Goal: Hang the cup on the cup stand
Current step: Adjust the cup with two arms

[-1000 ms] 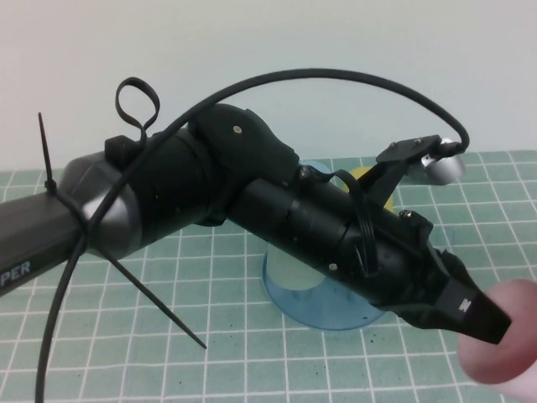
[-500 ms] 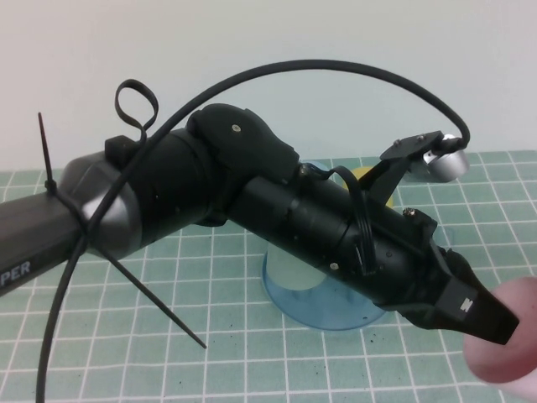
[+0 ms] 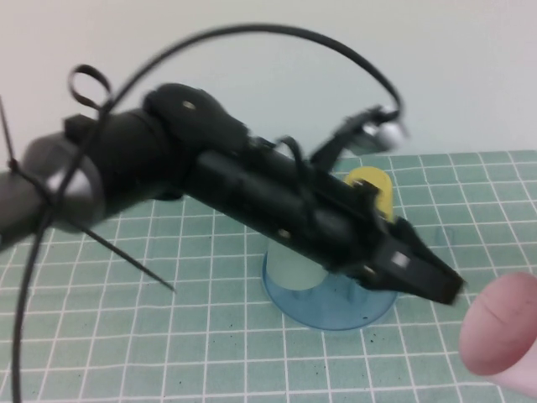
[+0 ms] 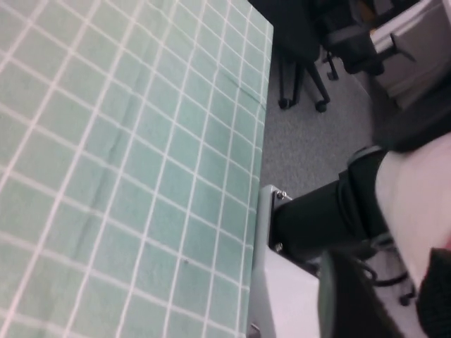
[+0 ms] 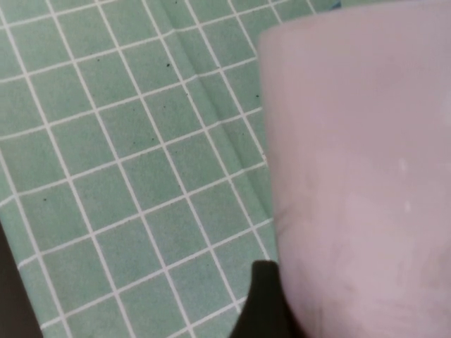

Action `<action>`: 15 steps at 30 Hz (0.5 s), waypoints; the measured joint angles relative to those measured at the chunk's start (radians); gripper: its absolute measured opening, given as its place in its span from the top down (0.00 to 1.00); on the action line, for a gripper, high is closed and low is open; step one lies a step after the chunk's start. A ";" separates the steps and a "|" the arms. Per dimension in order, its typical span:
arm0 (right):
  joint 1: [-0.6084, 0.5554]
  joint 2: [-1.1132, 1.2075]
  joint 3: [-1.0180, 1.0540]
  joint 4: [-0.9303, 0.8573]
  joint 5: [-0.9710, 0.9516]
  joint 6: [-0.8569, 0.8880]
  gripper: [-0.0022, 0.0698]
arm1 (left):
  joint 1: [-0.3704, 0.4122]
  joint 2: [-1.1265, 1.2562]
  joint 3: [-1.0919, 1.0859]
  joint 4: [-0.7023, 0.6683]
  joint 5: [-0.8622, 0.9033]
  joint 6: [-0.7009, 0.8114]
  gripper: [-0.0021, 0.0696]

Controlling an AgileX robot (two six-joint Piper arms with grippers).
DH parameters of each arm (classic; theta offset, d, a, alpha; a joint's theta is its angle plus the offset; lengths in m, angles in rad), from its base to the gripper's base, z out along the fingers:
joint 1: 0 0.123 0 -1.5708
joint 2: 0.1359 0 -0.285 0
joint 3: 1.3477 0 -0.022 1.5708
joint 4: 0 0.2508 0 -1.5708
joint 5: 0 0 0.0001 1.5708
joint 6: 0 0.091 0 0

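High view: reaching from the left across the green mat (image 3: 210, 336) with the left gripper (image 3: 428, 281), ending low on the right with a small gap to the cup (image 3: 503, 323). Passing in front of the cup stand (image 3: 336, 306) with the dark arm and covering most of it, leaving only the front curve of the blue base showing and hiding the pegs. Catching a yellow cup (image 3: 373, 189) just above the arm, on the far side of the stand. Finding the pink cup in the lower right corner, to the right of the stand and apart from it, not hanging on any peg. Looking blurred at the left gripper's tip, which is part open. Trailing a black cable (image 3: 277, 34) in a high arc over the arm. Looking out from the left wrist at the grid mat (image 4: 106, 176) running to the table edge, with grey floor (image 4: 310, 141) and the feet of a chair (image 4: 303, 84) beyond. Looking out from the right wrist at the cup (image 5: 359, 169) filling much of the picture, the mat (image 5: 127, 141) lying behind it. Gripping the cup with the right gripper (image 5: 282, 310), with one dark finger (image 5: 262, 292) pressing flat against the pink wall and the other hidden behind the cup.
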 joint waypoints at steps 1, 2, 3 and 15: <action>0.000 0.000 0.000 0.000 0.000 0.000 0.18 | 0.014 0.000 -0.001 -0.002 0.022 0.000 0.60; 0.000 0.002 0.000 0.000 0.000 -0.002 0.18 | 0.029 -0.002 -0.001 -0.005 0.047 0.000 0.60; 0.000 0.002 0.000 -0.002 0.000 -0.001 0.18 | 0.040 -0.004 -0.001 -0.009 0.067 0.001 0.60; 0.000 0.033 0.000 -0.024 -0.023 -0.002 0.18 | -0.018 -0.063 -0.041 -0.034 0.098 0.054 0.60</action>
